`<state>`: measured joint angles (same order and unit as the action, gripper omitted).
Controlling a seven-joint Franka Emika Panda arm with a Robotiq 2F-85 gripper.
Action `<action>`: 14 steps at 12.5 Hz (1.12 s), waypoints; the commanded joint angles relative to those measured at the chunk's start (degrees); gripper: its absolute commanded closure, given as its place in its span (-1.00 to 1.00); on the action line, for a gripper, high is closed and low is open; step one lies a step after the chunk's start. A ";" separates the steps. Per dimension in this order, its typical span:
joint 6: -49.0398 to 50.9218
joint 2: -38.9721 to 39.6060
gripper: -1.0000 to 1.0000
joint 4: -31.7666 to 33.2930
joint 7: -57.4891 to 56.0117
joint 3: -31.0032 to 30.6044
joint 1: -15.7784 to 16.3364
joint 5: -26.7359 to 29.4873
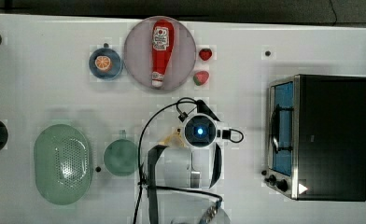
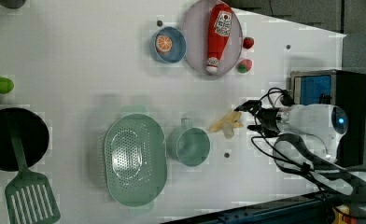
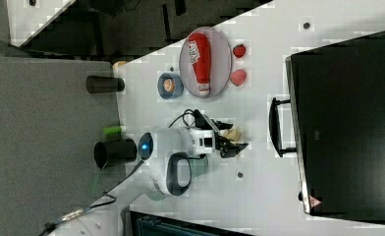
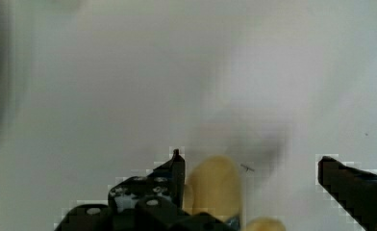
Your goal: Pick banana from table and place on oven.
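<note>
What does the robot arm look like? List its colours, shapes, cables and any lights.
The arm is white with rounded links and dark grey bands at its joints. A round blue light glows on its wrist end. Black cables loop along it. The gripper has black fingers on a black base with small silver screws.

Banana [image 1: 172, 138] on the table [image 1: 41, 93], partly under the arm's wrist in the top view, just to the top view's right of a cup [image 1: 120, 157]. Colander [image 1: 62, 163] beside that cup at the top view's left. Oven [image 1: 330, 137] well apart at the top view's right. Ketchup bottle [image 1: 161, 52] lying on a plate [image 1: 137, 56] toward the top view's upper edge, with a bowl [image 1: 105, 64] at the top view's left of the plate and two strawberries [image 1: 205, 54] at its right. In the left view, spatula [image 2: 29, 198] and pan [image 2: 13, 137] at the left view's far left.
</note>
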<state>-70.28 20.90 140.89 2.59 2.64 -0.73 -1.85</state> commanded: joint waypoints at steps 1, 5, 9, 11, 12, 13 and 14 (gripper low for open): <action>-1.11 -0.72 -0.43 0.51 0.28 0.14 -0.05 -0.58; -2.49 -0.86 0.47 0.41 0.28 -0.04 0.00 -0.58; -0.86 -6.19 0.47 0.36 0.33 -0.38 0.03 -0.58; 7.22 -13.58 0.47 -0.10 0.33 -0.60 0.03 -0.58; 13.12 -17.87 0.47 -0.92 0.33 -0.71 0.05 -0.58; 19.57 -22.21 0.47 -2.40 0.33 -0.77 0.10 -0.58; 26.49 -26.44 0.47 -4.57 0.33 -0.80 0.15 -0.57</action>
<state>-43.73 -0.89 138.99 2.66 1.11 -1.21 -1.99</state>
